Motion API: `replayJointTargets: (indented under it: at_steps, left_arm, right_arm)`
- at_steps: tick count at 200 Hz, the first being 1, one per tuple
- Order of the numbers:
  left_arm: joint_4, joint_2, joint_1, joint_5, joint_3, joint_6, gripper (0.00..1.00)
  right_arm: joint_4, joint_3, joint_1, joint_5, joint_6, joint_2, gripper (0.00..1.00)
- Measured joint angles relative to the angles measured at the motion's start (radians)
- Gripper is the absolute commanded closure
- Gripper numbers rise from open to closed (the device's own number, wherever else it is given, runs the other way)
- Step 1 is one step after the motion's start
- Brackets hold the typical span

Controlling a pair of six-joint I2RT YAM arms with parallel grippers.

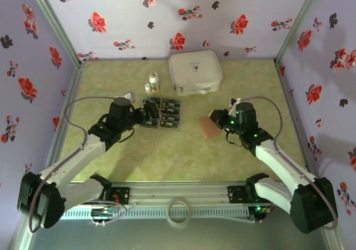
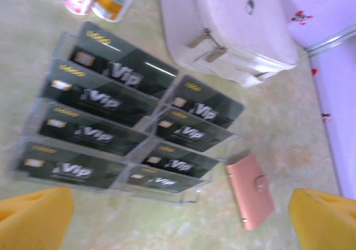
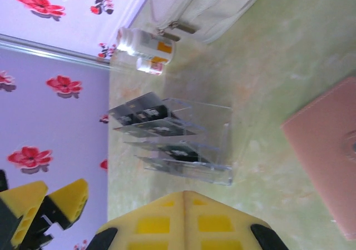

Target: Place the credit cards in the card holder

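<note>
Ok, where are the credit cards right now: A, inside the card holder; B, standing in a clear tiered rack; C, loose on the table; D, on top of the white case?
B: the credit cards stand in rows in the clear rack, while the card holder lies shut beside it.

- The credit cards (image 1: 161,114) stand in a stepped rack (image 3: 219,144), two columns of four, left of the bench's (image 1: 167,161) middle.
- The card holder (image 1: 210,128) lies flat on the bench, right of the rack and apart from it.
- A case (image 1: 194,72) sits behind both, near the back wall.
- Two bottles (image 1: 154,82) stand just left of the case, behind the rack.
</note>
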Motion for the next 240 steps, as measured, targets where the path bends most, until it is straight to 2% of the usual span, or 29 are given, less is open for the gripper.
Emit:
replayJointTargets:
  at_steps: [12,25,35,41,54,121,172,240]
  left_arm:
    - [0.019,0.029,-0.017,0.005,0.024,-0.013,0.00]
    - [0.036,0.056,-0.031,0.008,0.044,-0.017,0.00]
    - [0.044,0.070,-0.038,0.009,0.051,-0.017,0.00]
    - [0.047,0.077,-0.041,0.010,0.053,-0.016,0.00]
    - [0.045,0.087,-0.043,0.012,0.054,-0.016,0.00]
    - [0.024,0.106,-0.048,0.011,0.054,0.014,0.00]
    - [0.006,0.139,-0.058,0.003,0.054,0.028,0.00]
    - [-0.014,0.155,-0.069,-0.004,0.062,0.045,0.00]
  right_arm:
    - [-0.016,0.024,0.013,0.003,-0.002,0.005,0.99]
    - [-0.047,0.057,0.018,0.023,-0.022,0.019,0.74]
    - [-0.070,0.071,0.018,0.048,-0.046,0.033,0.61]
    - [-0.083,0.073,0.016,0.064,-0.064,0.042,0.56]
    - [-0.119,0.070,0.003,0.095,-0.100,0.068,0.52]
    - [-0.142,-0.081,-0.181,0.127,-0.142,0.176,0.47]
    - [-0.025,-0.096,-0.185,0.052,-0.136,0.343,0.49]
    - [0.078,-0.099,-0.189,0.003,-0.106,0.378,0.63]
